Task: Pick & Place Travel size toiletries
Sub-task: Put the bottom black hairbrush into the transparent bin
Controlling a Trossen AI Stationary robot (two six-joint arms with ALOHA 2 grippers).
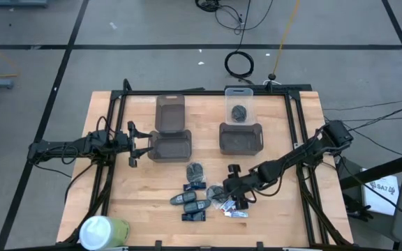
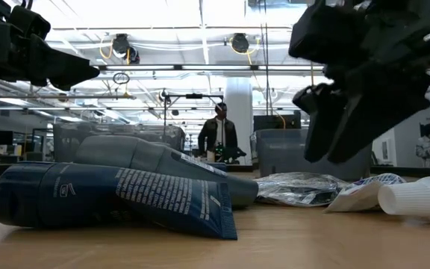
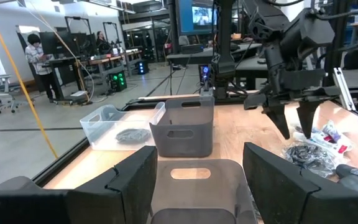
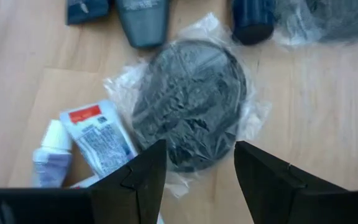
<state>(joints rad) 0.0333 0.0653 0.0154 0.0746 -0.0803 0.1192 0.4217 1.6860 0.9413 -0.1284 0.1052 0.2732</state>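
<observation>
The travel size toiletries lie in a loose group near the table's front middle. They include dark tubes [image 1: 187, 200], white tubes [image 4: 97, 135] and a plastic-wrapped dark grey lump [image 1: 195, 170]. Another dark round lump in clear wrap [image 4: 191, 99] lies flat on the wood. My right gripper [image 4: 197, 149] hangs open just above it, slanting down, and touches nothing. The low view shows this gripper [image 2: 334, 127] clear of the table. My left gripper [image 1: 132, 144] waits open at the table's left, pointing level at a grey bin [image 3: 185, 124].
Two grey bins [image 1: 170, 129] stand left of centre. A clear bin [image 1: 239, 104] holding a dark lump stands at the back, with another grey bin [image 1: 241, 138] in front of it. A big white-and-green cylinder [image 1: 103, 230] lies at the front left corner.
</observation>
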